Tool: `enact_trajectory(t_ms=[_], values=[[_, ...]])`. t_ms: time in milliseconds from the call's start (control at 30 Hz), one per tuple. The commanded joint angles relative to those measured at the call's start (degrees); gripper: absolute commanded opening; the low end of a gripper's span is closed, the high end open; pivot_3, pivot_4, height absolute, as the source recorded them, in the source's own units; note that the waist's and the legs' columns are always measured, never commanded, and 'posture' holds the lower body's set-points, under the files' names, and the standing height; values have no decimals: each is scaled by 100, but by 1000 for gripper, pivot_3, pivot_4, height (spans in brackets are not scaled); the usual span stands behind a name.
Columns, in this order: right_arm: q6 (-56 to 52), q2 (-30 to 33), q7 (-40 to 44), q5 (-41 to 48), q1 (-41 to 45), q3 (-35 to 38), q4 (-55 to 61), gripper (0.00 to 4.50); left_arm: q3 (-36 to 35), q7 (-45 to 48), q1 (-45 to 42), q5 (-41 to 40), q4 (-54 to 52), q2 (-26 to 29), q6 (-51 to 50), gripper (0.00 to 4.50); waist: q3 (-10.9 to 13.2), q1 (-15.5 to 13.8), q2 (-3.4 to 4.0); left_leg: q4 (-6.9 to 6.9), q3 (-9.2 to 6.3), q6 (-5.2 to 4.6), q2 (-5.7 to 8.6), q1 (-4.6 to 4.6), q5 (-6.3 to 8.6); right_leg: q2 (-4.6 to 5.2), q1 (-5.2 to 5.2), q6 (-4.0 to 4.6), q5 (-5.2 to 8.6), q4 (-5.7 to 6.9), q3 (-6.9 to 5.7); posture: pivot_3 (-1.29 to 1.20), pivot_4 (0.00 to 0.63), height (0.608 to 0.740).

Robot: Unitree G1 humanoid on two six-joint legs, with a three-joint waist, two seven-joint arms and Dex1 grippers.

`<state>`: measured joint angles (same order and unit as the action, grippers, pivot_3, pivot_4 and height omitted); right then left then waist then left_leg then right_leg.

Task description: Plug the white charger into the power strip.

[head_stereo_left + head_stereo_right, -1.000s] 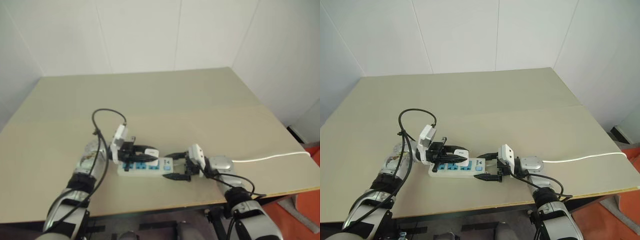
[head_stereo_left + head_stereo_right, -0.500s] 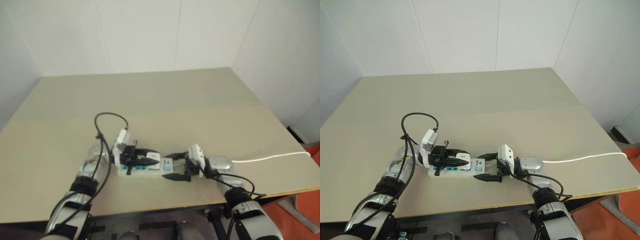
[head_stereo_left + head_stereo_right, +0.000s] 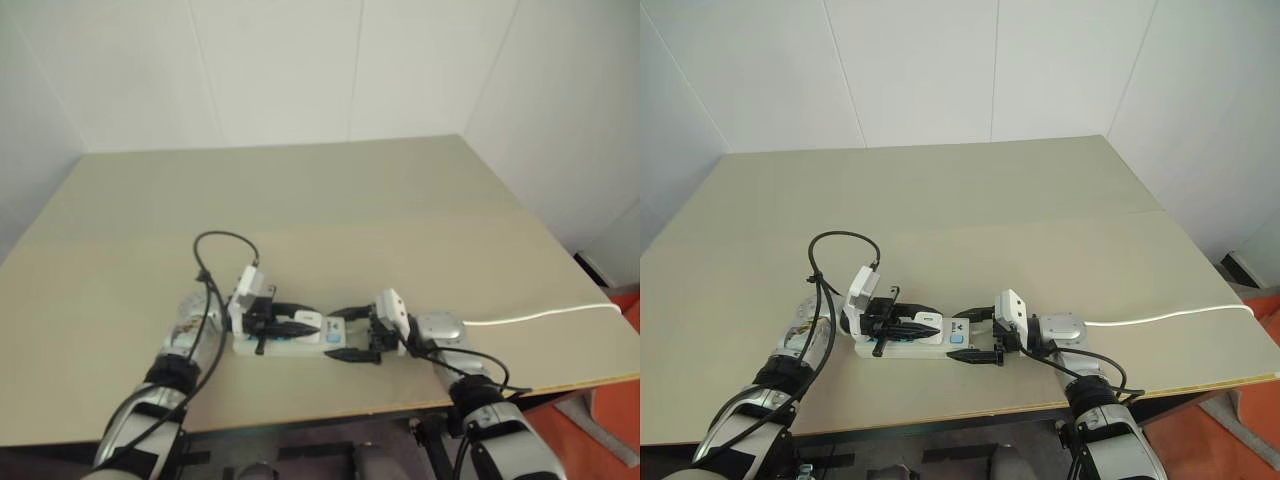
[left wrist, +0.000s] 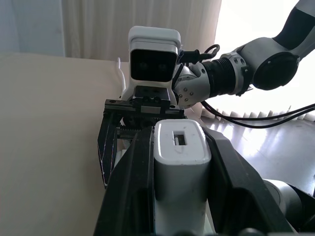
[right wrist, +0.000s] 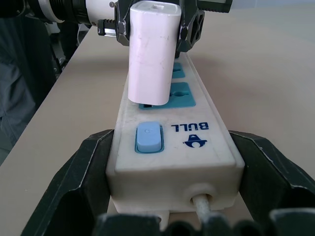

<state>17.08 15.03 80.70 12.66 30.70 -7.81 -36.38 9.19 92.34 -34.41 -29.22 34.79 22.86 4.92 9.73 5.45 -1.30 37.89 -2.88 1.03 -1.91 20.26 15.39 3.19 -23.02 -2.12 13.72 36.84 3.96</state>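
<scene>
A broad beige table (image 3: pixel 320 210) carries everything, with the power strip (image 3: pixel 908 345) lying near its front edge and serving as the reference for the rest. The strip is a long white bar with blue sockets and a small blue button (image 5: pixel 148 137) at its cord end. A thin white cord (image 3: pixel 540 315) leaves that end and runs off across the table toward the right edge.

The right gripper (image 3: pixel 350 333) reaches in level from the cord end, its two black fingers (image 5: pixel 74 182) spread along both long sides of the strip, bracketing that end; whether they press on it cannot be told.

The left gripper (image 3: pixel 290 318) comes in from the opposite end, above the strip, clenched on the white charger (image 5: pixel 151 54). Its fingers (image 4: pixel 129 191) clasp the charger's two sides. The charger stands upright with its lower end at the blue socket (image 5: pixel 180 94) next to the button; how deep it sits cannot be told.
</scene>
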Motion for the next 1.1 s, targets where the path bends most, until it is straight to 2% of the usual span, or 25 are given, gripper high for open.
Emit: enact_trajectory(t_ms=[33,467,833,1100], values=[[-7,-27,51,-7,-31,-117,87,3388,-81,16,-43,67,140,84,22,1031,0,-1,0,0,0,0,0,0,0,0,1,0,0,1,0,0,150,740],[32,-11,62,-12,3,-118,51,3388,188,16,279,273,280,282,307,1031,-14,4,1,-1,0,-1,0,-4,0,-1,2,0,0,0,0,0,150,740],[128,-19,-2,-31,12,-155,3,3388,42,14,509,564,416,352,338,1031,-37,25,11,-3,1,-3,-3,-14,2,-7,10,2,2,1,3,0,150,740],[193,-48,-29,-41,54,-157,-71,3388,47,-78,638,712,513,380,351,1031,-37,28,11,-15,2,-16,-7,-85,10,-11,76,13,16,-7,3,0,150,740]])
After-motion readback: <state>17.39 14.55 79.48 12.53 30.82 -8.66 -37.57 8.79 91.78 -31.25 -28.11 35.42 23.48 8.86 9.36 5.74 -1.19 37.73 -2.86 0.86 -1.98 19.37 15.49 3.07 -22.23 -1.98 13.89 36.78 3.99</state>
